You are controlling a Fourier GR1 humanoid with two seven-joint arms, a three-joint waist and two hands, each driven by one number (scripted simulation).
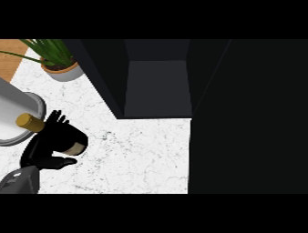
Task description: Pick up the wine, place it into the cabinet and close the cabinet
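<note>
The wine bottle (61,134) is dark, with a tan cork (30,122) pointing up-left and a beige label (74,147). It stands out over the white marble counter (136,154) at the lower left. My left hand (41,152) is open round it, with fingers (56,117) on the far side and thumb (64,161) on the near side. The dark cabinet (156,86) stands open at the top centre, right of the bottle, and its inside looks bare. Its black door (258,118) fills the right side. My right hand does not show.
A potted green plant (61,67) stands at the back left, next to the cabinet's left wall. A large grey cylinder on a round base (8,111) sits at the left edge, just behind the cork. A strip of wood (2,57) shows at the top left.
</note>
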